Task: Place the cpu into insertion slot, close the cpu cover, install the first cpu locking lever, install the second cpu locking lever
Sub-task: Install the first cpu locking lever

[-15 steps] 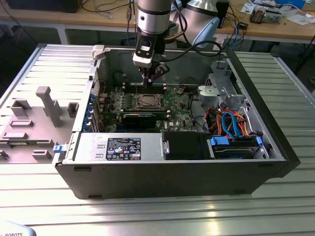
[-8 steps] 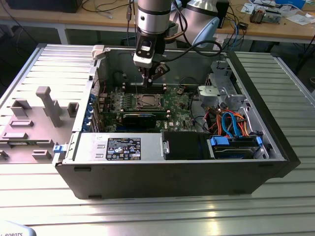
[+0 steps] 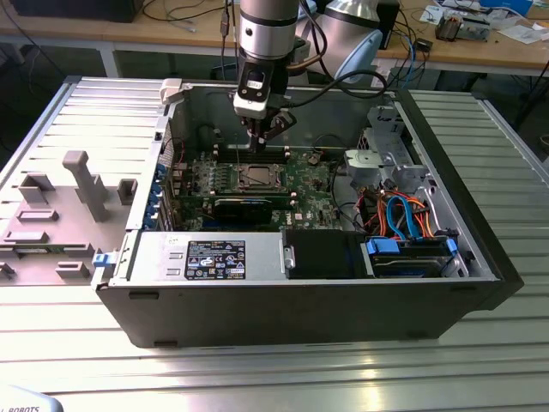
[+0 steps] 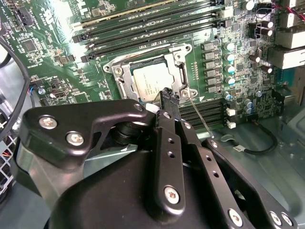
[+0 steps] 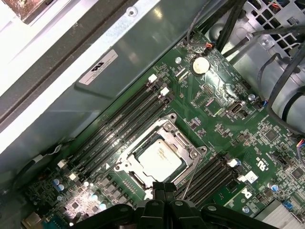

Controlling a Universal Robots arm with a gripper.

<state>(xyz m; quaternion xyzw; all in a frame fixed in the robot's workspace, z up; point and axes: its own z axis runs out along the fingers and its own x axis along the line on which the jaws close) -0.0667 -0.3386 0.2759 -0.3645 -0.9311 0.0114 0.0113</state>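
The cpu (image 5: 159, 160) lies flat in the insertion slot (image 5: 125, 164) in the middle of the green motherboard (image 3: 309, 184); its silver-grey top also shows in the second wrist view (image 4: 148, 81). The cpu cover (image 5: 185, 141) lies down around it as a silvery frame (image 4: 125, 81). A thin metal locking lever (image 4: 200, 117) sticks out at an angle from the socket's corner. My gripper (image 4: 169, 94) is shut with nothing between its fingers, its tip right at the socket's edge near that lever's base. In the exterior view the gripper (image 3: 264, 137) hangs just behind the cpu (image 3: 257, 178).
Long black memory slots (image 5: 128, 119) flank the socket on two sides. The open computer case (image 3: 283, 300) walls the board in, with a power supply (image 3: 214, 257) in front and cables and drive bays (image 3: 403, 215) at the exterior view's right. A grey fixture tray (image 3: 60, 215) lies outside.
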